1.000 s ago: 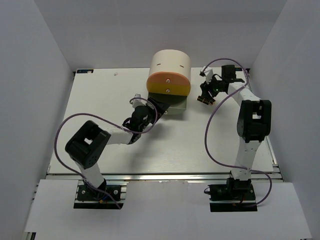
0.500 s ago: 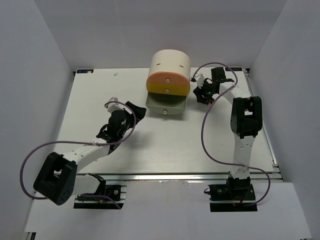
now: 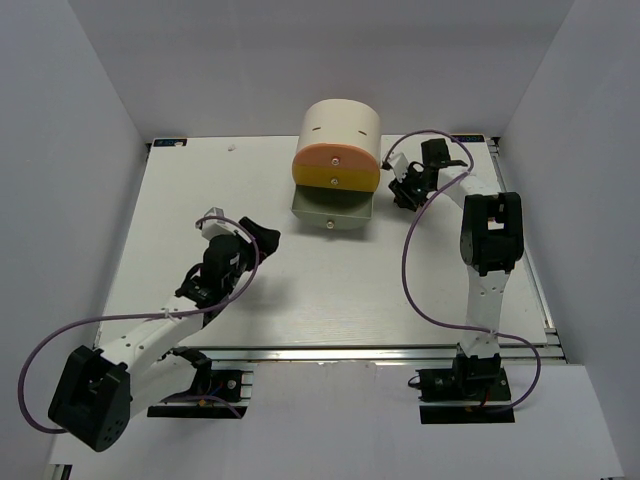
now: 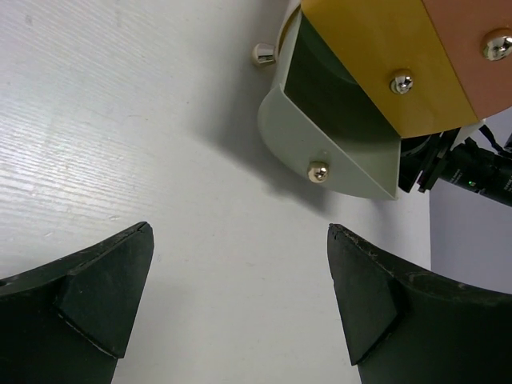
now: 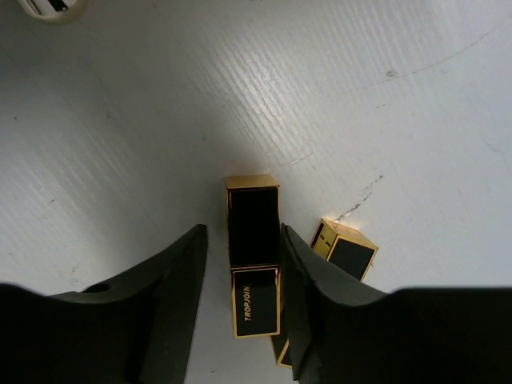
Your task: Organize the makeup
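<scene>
At the far right of the table (image 3: 200, 180), my right claw (image 5: 242, 232) straddles a black-and-gold lipstick tube (image 5: 254, 264) lying flat on the surface. The jaws are part-way open. The inner face of one finger is against the tube or nearly so, and there is a clear gap on the other side, so nothing is clamped yet. A second tube (image 5: 346, 250) lies just beside it, outside the jaws. The claw is lined up along the tube's length, which I judge gives it the two long flat sides to close on.

Both tubes are to the right of the cream cabinet (image 3: 340, 128). Its grey-green bottom drawer (image 3: 332, 210) stands pulled out toward me, presumably to take them. I cannot tell what is inside the drawer.

My left claw (image 4: 240, 232) hangs wide open and empty, well apart from the drawer and facing it, which leaves that approach free for the right arm.
</scene>
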